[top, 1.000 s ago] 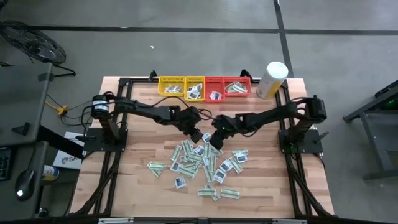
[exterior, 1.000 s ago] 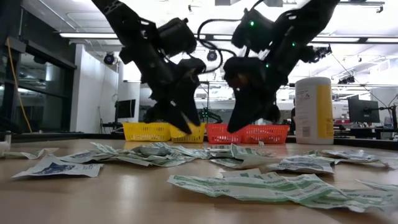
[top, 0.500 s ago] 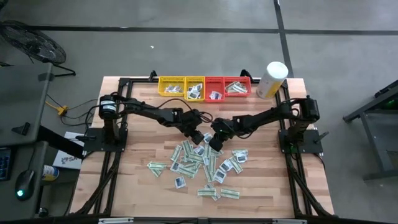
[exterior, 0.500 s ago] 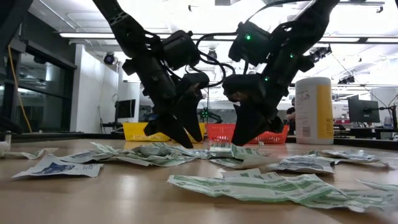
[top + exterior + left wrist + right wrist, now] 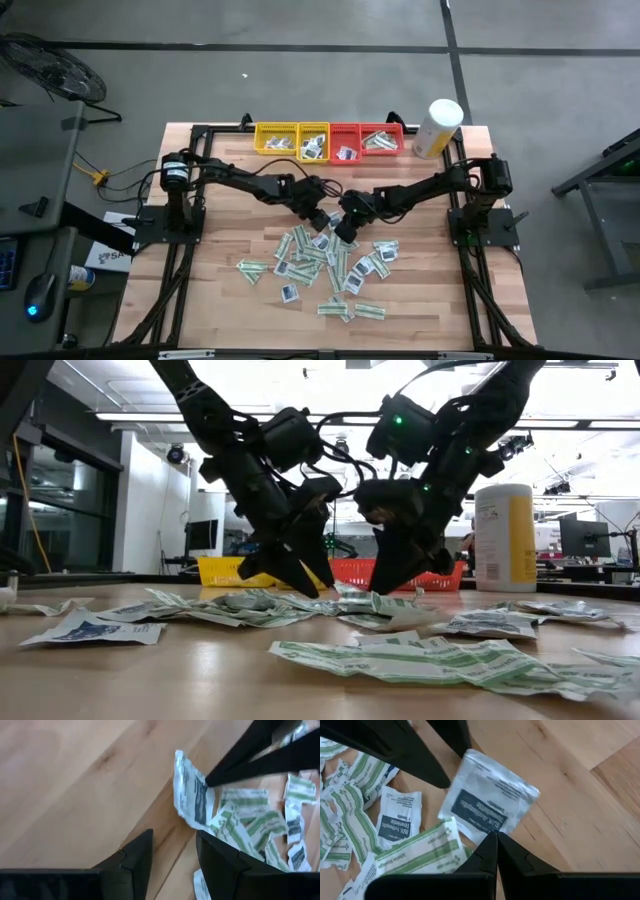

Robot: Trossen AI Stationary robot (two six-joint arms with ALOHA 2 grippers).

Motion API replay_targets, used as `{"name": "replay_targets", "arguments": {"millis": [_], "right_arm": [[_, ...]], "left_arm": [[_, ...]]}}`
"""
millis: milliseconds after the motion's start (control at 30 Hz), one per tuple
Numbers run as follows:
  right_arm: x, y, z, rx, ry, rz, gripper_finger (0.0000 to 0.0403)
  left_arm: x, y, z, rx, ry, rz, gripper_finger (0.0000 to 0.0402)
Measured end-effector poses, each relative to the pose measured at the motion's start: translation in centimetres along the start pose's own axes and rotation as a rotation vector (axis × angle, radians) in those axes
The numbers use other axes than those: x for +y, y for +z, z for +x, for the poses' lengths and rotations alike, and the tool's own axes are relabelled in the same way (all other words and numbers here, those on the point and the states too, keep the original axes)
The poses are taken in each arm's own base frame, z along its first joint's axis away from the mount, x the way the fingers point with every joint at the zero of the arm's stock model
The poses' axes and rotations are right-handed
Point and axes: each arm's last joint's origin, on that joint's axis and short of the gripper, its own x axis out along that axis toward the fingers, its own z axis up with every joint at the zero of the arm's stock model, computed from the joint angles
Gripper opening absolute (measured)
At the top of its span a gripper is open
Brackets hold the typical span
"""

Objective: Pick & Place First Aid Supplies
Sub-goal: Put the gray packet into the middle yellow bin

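tray contents indistinct (too small)

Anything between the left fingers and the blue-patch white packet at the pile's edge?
Only bare table lies between the left gripper, fingers open, and the packet. The right gripper, fingers shut, touches the packet's edge from the opposite side, so it's crowded there.
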Motion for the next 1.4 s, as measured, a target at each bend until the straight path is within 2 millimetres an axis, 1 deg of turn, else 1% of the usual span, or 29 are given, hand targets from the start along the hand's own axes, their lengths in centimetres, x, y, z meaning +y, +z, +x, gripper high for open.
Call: {"name": "replay_targets", "arguments": {"millis": [400,533,800,900,1000,1100,1200,1400], "right_arm": [[0.0,0.0,0.0,0.000,0.002,0.005,0.0000],[-0.2,-0.3,0.0,0.032,-0.022,0.018,0.0000],[-0.1,-0.1,0.0,0.016,-0.014,0.006,0.0000],[-0.1,-0.1,0.5,0.002,0.001,0.012,0.0000],[-0.2,-0.2,1.4,-0.002,0.017,0.028,0.0000],[-0.3,-0.4,2.4,0.012,0.043,0.052,0.0000],[-0.3,-0.5,3.0,0.016,0.076,0.056,0.0000],[-0.2,-0.5,3.2,0.004,0.087,0.067,0.0000]], "left_arm": [[-0.3,0.4,0.0,-0.037,-0.035,-0.008,0.0151],[-0.4,0.4,0.0,-0.037,-0.037,-0.015,0.0151],[-0.4,0.5,0.0,-0.070,-0.019,-0.037,0.0151],[-0.4,0.7,0.0,-0.094,-0.014,-0.056,0.0151],[-0.3,0.6,0.1,-0.101,0.004,-0.079,0.0151],[0.0,0.3,0.2,-0.072,0.031,-0.130,0.0151],[0.3,0.2,0.4,-0.066,0.056,-0.156,0.0151],[0.2,0.1,0.5,-0.039,0.026,-0.168,0.0151]]}}
